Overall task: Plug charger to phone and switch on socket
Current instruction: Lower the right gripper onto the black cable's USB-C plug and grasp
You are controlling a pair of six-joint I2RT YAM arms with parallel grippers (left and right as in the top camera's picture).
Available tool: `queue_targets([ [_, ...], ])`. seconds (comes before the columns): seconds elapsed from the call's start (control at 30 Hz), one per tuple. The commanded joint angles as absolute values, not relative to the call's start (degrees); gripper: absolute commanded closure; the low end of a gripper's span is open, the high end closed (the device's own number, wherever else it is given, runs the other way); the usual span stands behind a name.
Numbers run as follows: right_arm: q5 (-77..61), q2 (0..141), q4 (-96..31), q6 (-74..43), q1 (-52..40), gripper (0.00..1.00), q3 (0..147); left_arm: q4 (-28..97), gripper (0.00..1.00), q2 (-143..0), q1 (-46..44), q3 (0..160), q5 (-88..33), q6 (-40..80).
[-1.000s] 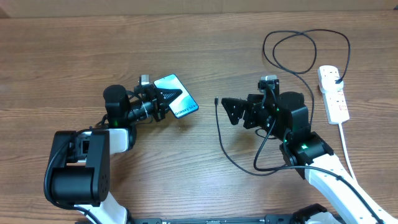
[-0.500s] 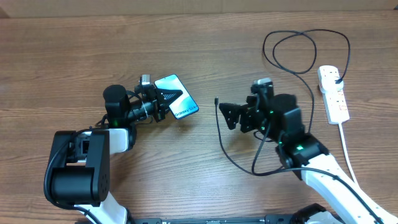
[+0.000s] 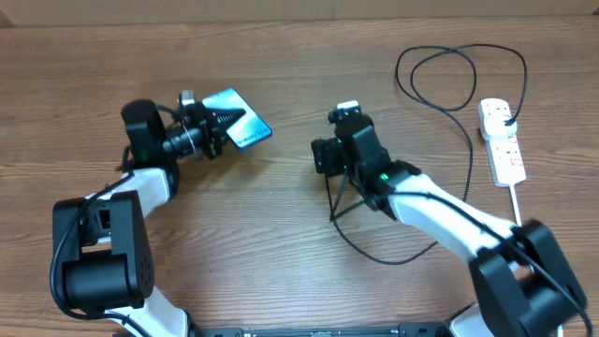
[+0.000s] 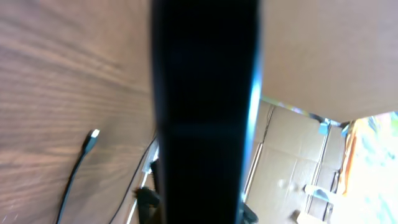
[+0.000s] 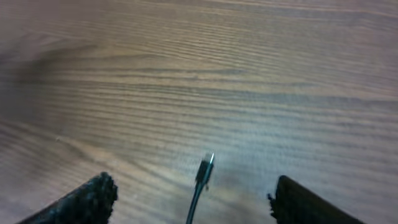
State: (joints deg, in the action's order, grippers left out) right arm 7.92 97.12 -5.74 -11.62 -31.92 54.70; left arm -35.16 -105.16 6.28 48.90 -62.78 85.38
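My left gripper (image 3: pixel 213 126) is shut on the phone (image 3: pixel 239 124), holding it by one end at the left of the table, teal screen up. In the left wrist view the phone (image 4: pixel 205 106) is a dark edge-on band filling the middle. The charger is a thin black cable (image 3: pixel 348 239); its plug (image 3: pixel 506 119) sits in the white socket strip (image 3: pixel 503 150) at the right. My right gripper (image 3: pixel 321 155) is open, low over the cable's connector end. In the right wrist view the connector tip (image 5: pixel 205 167) lies on the table between the open fingers (image 5: pixel 199 202), untouched.
The cable loops near the table's far edge (image 3: pixel 440 70) and curves along the front (image 3: pixel 393 262). The strip's thick white cord (image 3: pixel 520 225) runs toward the front right. The connector tip also shows in the left wrist view (image 4: pixel 93 134). Cardboard boxes stand beyond the table.
My left gripper has carried the phone up and to the left. My right gripper has moved left and now sits over the cable's connector tip, fingers open.
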Motion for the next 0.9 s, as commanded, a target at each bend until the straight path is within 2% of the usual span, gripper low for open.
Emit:
queue_targets([
  [0.0,9.5,101.6,-6.2,-11.4,-32.2,0.25,57.6,-34.4,0.96,-104.6,6.5,51.8,-65.6,81.5],
  [0.17,9.4,105.6,-5.4,-11.5,-32.2,0.33,58.2,-34.0,0.96,-104.6,6.5,51.9,-65.7,80.3],
  [0.4,9.4,108.7,-4.9,-11.5,-32.2,0.34,58.2,-32.9,0.96,-104.6,6.5,51.9,-65.6,79.2],
  [0.63,9.4,111.8,-4.2,-11.5,-32.2,0.42,58.2,-32.8,0.96,-104.6,6.5,51.9,-65.7,79.2],
  [0.77,9.3,112.3,-3.7,-11.5,-32.2,0.50,58.2,-32.8,0.95,-104.6,6.5,51.9,-65.6,79.2],
  [0.87,9.3,112.3,-3.7,-11.5,-32.2,0.62,58.2,-32.8,0.95,-104.6,6.5,51.9,-65.7,79.2],
])
